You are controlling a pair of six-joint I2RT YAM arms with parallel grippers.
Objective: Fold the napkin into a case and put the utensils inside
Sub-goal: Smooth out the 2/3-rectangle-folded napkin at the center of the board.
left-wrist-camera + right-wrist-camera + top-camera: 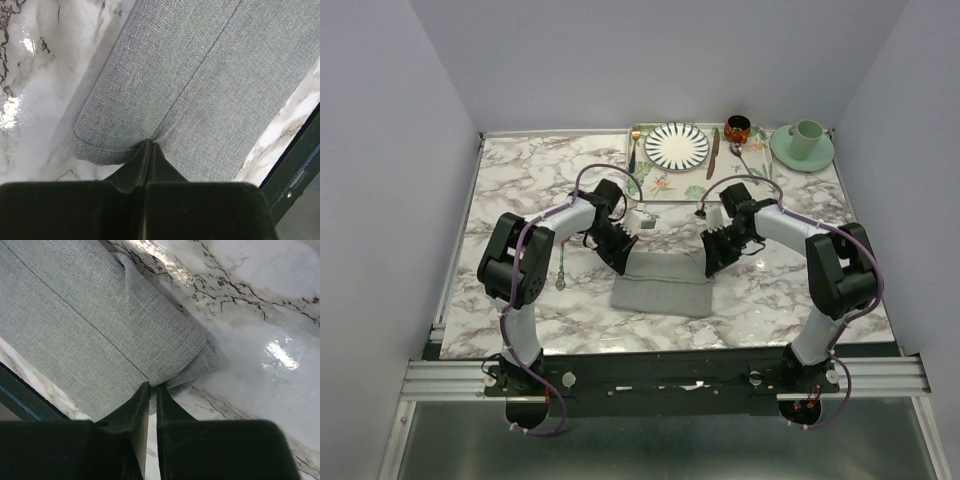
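The grey napkin (665,290) lies folded into a broad rectangle on the marble table (520,190), near the front edge and between the two arms. The left gripper (623,268) is down at the napkin's left end, and its wrist camera shows the fingers (131,172) pressed together with the cloth's (210,90) folded edge pinched at their tips. The right gripper (710,268) mirrors it at the right end. There the fingers (131,407) are almost closed, only a sliver between them, nipping the layered corner of the cloth (75,325), which bulges slightly beside them. A slim spoon (560,272) with a pale handle lies on the table just left of the left gripper, apart from the napkin. At the far edge, a leaf-patterned tray (665,185) carries a striped plate (677,145), and a green mug (807,135) sits on a saucer to its right.
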